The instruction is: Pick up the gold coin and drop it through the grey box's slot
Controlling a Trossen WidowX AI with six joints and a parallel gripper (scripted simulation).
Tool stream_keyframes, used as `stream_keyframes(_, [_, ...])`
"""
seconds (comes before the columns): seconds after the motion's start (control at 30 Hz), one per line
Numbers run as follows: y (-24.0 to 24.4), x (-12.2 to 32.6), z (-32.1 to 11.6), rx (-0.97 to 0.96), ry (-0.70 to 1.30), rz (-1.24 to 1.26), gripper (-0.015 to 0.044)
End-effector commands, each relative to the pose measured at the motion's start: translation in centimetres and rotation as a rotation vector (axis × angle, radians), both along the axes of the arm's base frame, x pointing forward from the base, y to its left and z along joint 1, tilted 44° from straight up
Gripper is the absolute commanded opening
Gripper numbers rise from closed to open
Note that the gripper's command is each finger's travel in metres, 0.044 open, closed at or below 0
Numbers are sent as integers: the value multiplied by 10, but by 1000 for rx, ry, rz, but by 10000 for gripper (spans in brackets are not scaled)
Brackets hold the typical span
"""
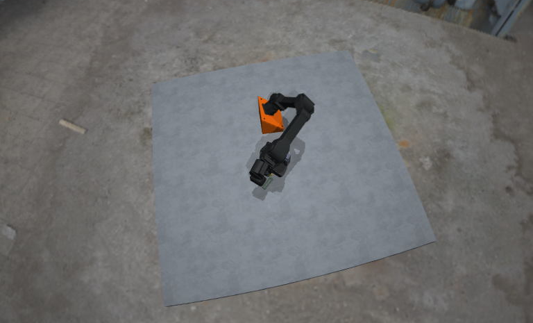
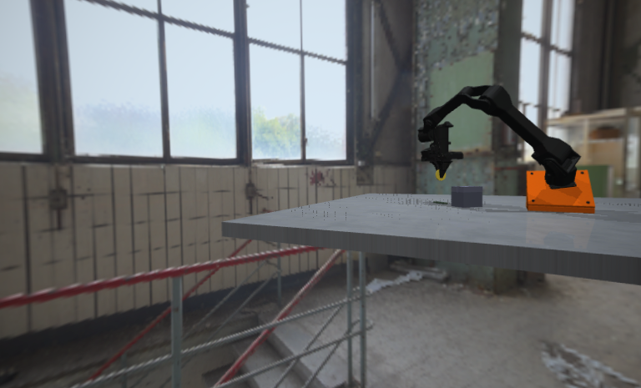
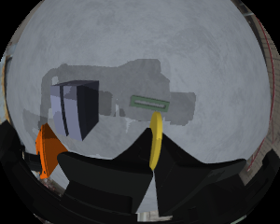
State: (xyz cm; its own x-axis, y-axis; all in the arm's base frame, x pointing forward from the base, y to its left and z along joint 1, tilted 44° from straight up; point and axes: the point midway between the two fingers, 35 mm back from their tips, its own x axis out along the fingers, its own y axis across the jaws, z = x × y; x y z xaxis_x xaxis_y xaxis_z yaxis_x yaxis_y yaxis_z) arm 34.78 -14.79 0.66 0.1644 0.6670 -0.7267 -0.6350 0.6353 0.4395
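Observation:
My gripper (image 2: 441, 171) (image 3: 151, 133) is shut on the gold coin (image 2: 440, 178) (image 3: 157, 122) (image 1: 271, 174), well above the table. In the wrist view the coin shows nearly edge-on, its lower part beyond the fingertips. The dark-green holder (image 3: 133, 101) (image 1: 265, 187) (image 2: 440, 203) lies empty on the table, just beyond the coin in the wrist view. The closed grey box (image 3: 71, 109) (image 2: 466, 196) stands left of the holder there. Its dark lid slot (image 3: 63, 109) runs roughly along the coin's line. In the top view the arm hides most of the box.
The orange base (image 1: 271, 121) (image 2: 560, 193) (image 3: 49, 151) carries the arm and stands beyond the box from the holder. The grey table top (image 1: 220, 225) (image 2: 378, 224) has its edges far from the gripper. The arm's shadow falls around the holder and box.

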Motion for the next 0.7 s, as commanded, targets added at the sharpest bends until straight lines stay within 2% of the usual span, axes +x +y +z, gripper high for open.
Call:
stream_keyframes(0.0, [6,-6,6,3,11,-13,0])
stream_keyframes(0.67, [35,-40,30,2,7,-7,0])
